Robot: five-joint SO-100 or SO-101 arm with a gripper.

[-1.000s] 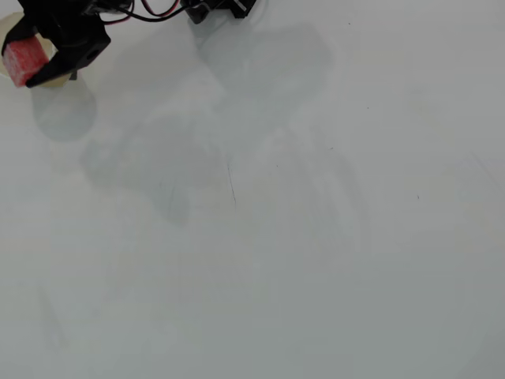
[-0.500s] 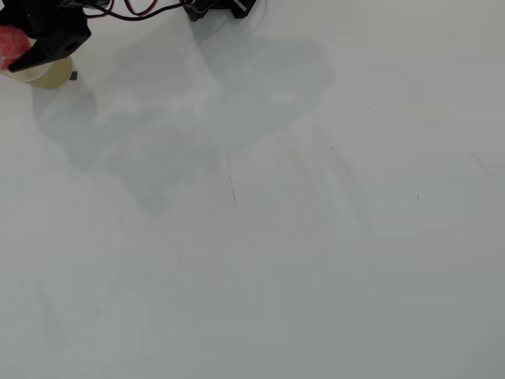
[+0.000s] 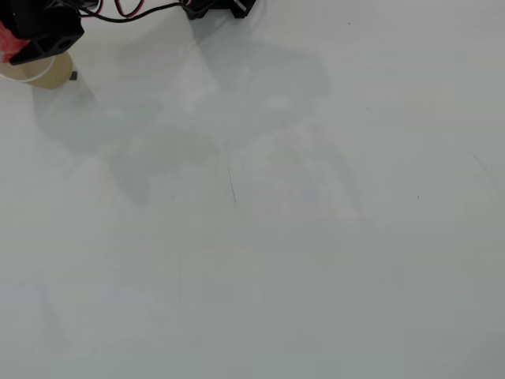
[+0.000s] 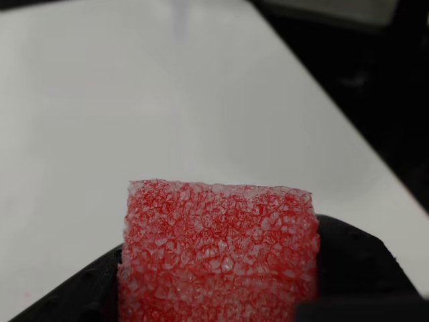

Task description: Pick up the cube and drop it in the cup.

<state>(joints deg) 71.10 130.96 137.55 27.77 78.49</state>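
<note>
In the wrist view the red-pink speckled cube (image 4: 218,251) fills the lower middle, held between the black fingers (image 4: 355,261) of my gripper (image 4: 218,295), above the white table. In the overhead view my gripper (image 3: 20,43) is at the far top left corner, shut on the cube (image 3: 8,41), of which a red bit shows at the frame's left edge. The cream cup (image 3: 46,71) sits just under the gripper, mostly hidden by it; only part of its rim and wall shows. The cup is out of the wrist view.
The white table (image 3: 276,237) spreads over nearly the whole overhead view. The arm's black base (image 3: 217,8) and red and black cables (image 3: 134,12) lie along the top edge. In the wrist view the table's right edge (image 4: 348,144) drops to a dark floor.
</note>
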